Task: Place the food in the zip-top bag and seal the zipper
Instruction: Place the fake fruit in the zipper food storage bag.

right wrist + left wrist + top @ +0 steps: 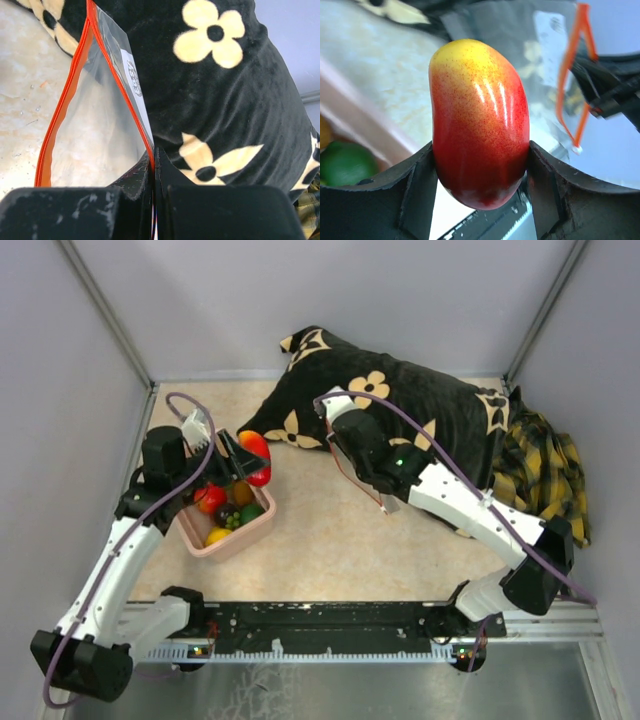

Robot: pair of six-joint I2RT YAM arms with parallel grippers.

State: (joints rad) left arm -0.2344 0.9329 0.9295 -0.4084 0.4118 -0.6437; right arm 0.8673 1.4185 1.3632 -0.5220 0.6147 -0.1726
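Left wrist — fruit (480, 120) in left hand (480, 150), bag (540, 65) beyond

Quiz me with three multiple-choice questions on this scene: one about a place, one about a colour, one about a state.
1. Where is the red-and-yellow fruit? A inside the zip-top bag; B between the fingers of the left gripper; C in the right gripper.
2. What colour is the zipper? A red-orange; B blue; C green.
3. How is the right gripper? A wide open; B holding fruit; C shut on the zip-top bag.
Answers: 1 B, its fingers clamp the fruit's sides. 2 A, the strip rims the clear bag. 3 C, its jaws pinch the bag's edge.
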